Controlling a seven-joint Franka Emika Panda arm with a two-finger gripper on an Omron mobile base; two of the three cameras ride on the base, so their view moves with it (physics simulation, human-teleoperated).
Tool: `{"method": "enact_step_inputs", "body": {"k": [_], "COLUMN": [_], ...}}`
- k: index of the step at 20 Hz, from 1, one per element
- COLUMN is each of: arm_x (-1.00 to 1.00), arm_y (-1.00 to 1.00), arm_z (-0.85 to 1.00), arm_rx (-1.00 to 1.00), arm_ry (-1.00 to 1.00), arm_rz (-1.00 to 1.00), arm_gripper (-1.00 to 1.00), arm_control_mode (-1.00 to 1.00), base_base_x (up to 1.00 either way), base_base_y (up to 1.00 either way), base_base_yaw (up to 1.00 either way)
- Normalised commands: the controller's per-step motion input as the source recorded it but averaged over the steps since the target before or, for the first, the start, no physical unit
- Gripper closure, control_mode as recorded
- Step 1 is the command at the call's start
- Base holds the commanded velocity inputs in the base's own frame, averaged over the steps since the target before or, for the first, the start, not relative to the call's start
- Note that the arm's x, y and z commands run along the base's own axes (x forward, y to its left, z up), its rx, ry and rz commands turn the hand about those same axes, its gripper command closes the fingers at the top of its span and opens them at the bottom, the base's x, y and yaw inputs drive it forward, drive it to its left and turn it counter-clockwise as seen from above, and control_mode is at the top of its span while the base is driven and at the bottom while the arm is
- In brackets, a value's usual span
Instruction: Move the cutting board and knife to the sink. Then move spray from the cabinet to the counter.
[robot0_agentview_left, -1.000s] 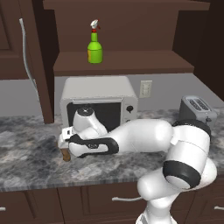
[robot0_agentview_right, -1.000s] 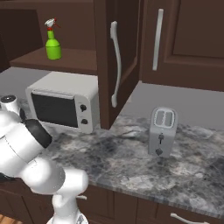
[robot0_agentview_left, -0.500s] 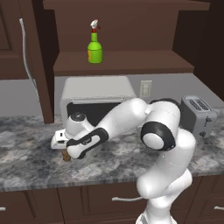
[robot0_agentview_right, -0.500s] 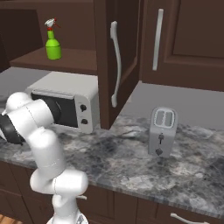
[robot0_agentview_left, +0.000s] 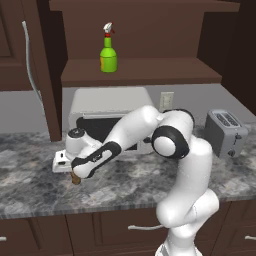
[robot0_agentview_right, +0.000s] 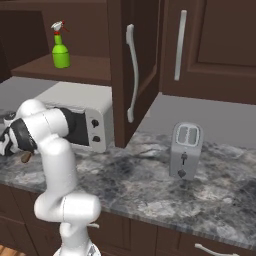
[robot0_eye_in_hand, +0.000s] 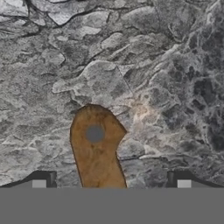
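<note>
The knife (robot0_eye_in_hand: 96, 148) shows in the hand view as a brown wooden handle with a grey rivet, lying on the grey marbled counter (robot0_eye_in_hand: 166, 87). My gripper (robot0_eye_in_hand: 111, 181) hangs right above it, open, with one fingertip on each side of the handle. From the left base view the hand (robot0_agentview_left: 73, 172) reaches low to the left, over a brown stub of knife (robot0_agentview_left: 76, 179) on the counter (robot0_agentview_left: 30, 187). The same stub (robot0_agentview_right: 26, 157) shows from the right. The green spray (robot0_agentview_left: 108, 50) (robot0_agentview_right: 60, 46) stands on the cabinet shelf (robot0_agentview_left: 150, 70). The cutting board and sink are out of view.
A grey microwave (robot0_agentview_left: 107, 107) (robot0_agentview_right: 95, 117) stands just behind the hand, under the shelf. A toaster (robot0_agentview_left: 225, 132) (robot0_agentview_right: 186, 150) sits to the right on the counter. The cabinet door (robot0_agentview_right: 131, 70) hangs open beside the microwave, and drawers run below the counter edge.
The arm's elbow has swung up and over toward the microwave. The hand has slid slightly left, staying low over the knife. The knife has not moved, and the jaws remain open.
</note>
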Motion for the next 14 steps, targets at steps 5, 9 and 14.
{"method": "enact_step_inputs", "body": {"k": [5, 9, 14], "arm_x": [0.01, 0.01, 0.03], "arm_y": [0.0, 0.0, 0.01], "arm_z": [-0.41, -0.43, -0.08], "arm_rx": [-0.16, -0.13, -0.03], "arm_ry": [0.06, 0.01, 0.01], "arm_rz": [0.01, 0.05, 0.0], "arm_gripper": [-1.0, -1.0, -1.0], "arm_control_mode": [-1.0, -1.0, -1.0], "base_base_x": [0.0, 0.0, 0.0], "base_base_y": [0.0, 0.0, 0.0], "base_base_yaw": [0.0, 0.0, 0.0]}}
